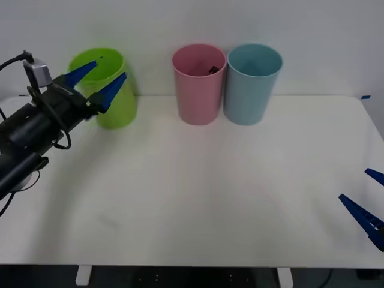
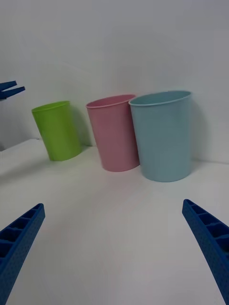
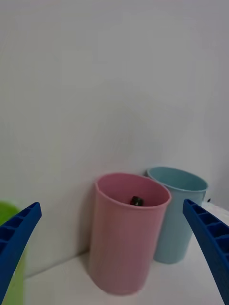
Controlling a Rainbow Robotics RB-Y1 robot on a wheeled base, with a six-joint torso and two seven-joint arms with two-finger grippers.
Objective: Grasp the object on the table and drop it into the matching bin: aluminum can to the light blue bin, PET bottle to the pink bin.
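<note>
From the front, my left gripper (image 1: pixel 99 81) hangs raised in front of the lime green bin (image 1: pixel 117 105), fingers spread and holding nothing. The bottle (image 1: pixel 213 69) sits inside the pink bin (image 1: pixel 198 90), just its dark cap showing near the rim; the light blue bin (image 1: pixel 252 87) stands touching beside it. My right gripper (image 1: pixel 367 195) waits high over the white surface (image 1: pixel 210 198) at its right edge.

On my right wrist, my fingers (image 2: pixel 21 238) are spread wide, facing all three bins.

On my left wrist, my fingers (image 3: pixel 19 233) are spread, the bottle's cap (image 3: pixel 136 201) lying down in the pink bin.
</note>
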